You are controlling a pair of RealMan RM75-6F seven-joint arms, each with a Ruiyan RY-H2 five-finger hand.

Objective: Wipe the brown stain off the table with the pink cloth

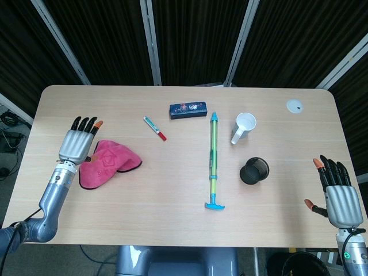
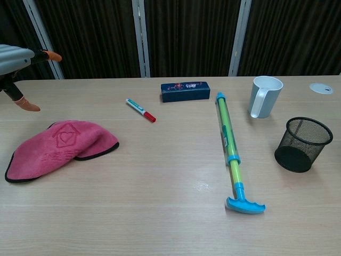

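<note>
Left hand (image 1: 76,145) was released, fingers straight and spread, holding nothing; in the head view it overlapped the far-left edge of the pink cloth (image 1: 109,165), while the chest view showed it raised above the table (image 1: 172,195) with its fingers (image 2: 47,54) clear of the cloth (image 2: 59,148). Pink cloth lay flat on the left part of the table, rumpled into a long oval, dark edging along its rim, a stitched house-and-heart outline on top. No brown stain could be made out on the wood beside the cloth.

Right hand (image 1: 339,192) was also released, fingers extended and apart, empty, out at the table's right near corner, well apart from everything on the table; seen only in the head view.

Other items noted: red-capped marker (image 1: 154,127) lying at an angle just beyond the cloth toward the table's middle; dark blue pencil case (image 1: 188,109) further back; long green-and-blue toy pump (image 1: 213,161) lying lengthwise down the centre, handle end nearest the robot; white mug (image 1: 244,127) upright just right of the pump's far end; black mesh cup (image 1: 255,171) upright in front of the mug; small white disc (image 1: 295,106) near the far right corner.
</note>
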